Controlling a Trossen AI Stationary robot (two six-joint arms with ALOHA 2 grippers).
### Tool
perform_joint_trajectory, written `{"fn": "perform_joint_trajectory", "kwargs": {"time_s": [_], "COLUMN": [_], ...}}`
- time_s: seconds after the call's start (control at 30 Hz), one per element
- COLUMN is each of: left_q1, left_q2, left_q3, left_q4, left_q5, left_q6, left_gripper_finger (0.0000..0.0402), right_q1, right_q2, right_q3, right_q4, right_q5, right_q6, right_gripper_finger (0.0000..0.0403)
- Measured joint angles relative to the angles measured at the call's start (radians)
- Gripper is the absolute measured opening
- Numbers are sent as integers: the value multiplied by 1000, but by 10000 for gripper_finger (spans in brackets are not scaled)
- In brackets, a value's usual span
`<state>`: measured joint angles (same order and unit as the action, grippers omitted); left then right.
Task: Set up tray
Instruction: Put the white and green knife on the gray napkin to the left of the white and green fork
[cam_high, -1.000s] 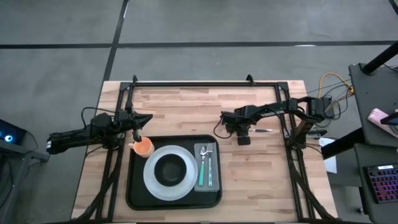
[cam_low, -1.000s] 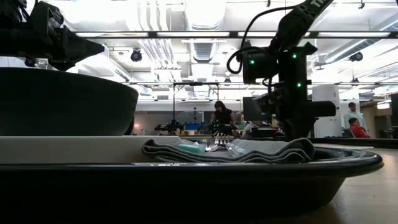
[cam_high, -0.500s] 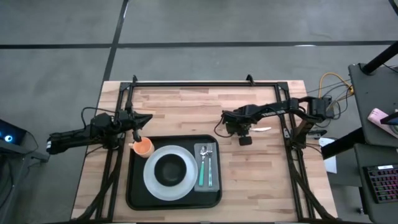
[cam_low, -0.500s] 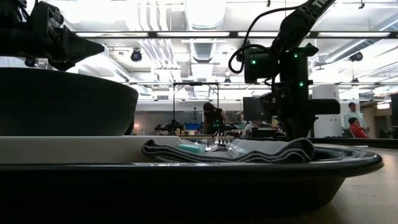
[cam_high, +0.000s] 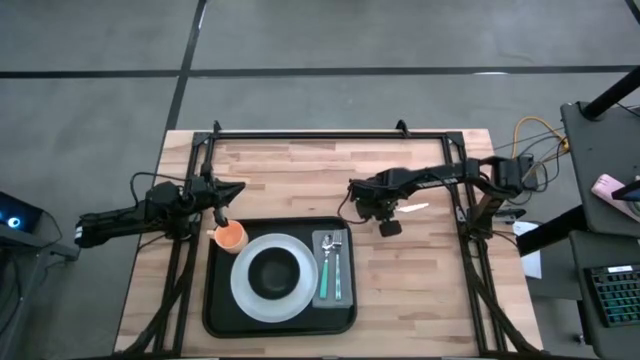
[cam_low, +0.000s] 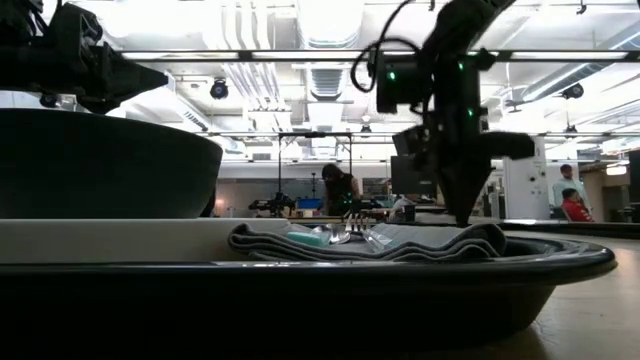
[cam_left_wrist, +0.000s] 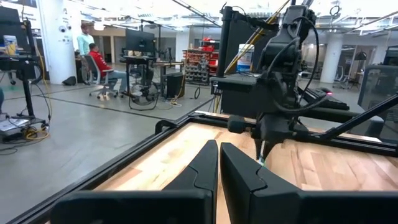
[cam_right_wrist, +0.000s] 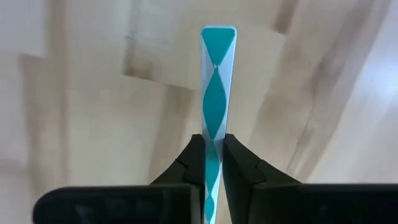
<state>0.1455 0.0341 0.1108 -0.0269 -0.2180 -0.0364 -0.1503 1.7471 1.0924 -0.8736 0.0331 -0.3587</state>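
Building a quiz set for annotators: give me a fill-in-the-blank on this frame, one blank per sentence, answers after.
1. The right claw is shut on a teal-and-white flat utensil handle, held above the ____ table top.
2. The small orange cup stands at the large black rectangular tray's far-____ corner.
3. The black bowl sits on the round ____ plate.
4. The left claw is ____.

Missing words: wooden; left; white; shut

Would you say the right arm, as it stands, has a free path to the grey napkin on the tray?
Probably yes: the right gripper, shut on a teal utensil, hangs just beside the tray, and nothing stands between it and the napkin.
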Motion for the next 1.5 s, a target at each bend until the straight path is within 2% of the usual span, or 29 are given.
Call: {"fn": "perform_joint_trajectory", "kwargs": {"time_s": [0.27,0.5,0.67,0.83,0.97,1.5], "left_q1": [0,0,0,0,0,0], "left_q2": [0,0,0,0,0,0], "left_q3": [0,0,0,0,0,0], "left_q4": [0,0,0,0,0,-1], "left_q5": [0,1,1,1,1,2], "left_q6": [0,0,0,0,0,0], "left_gripper_finger": [0,0,0,0,0,0], "right_q1": [111,240,320,398,455,512], "right_q2": [0,1,27,86,146,445], "right_q3": [204,360,406,432,472,817], "right_q4": [-78,-79,-79,-83,-96,-140], "right_q5": [-11,-15,-15,2,67,74], "right_q6": [-72,-277,-401,-482,-523,-670], "right_gripper_finger": [16,16,16,16,16,15]}}
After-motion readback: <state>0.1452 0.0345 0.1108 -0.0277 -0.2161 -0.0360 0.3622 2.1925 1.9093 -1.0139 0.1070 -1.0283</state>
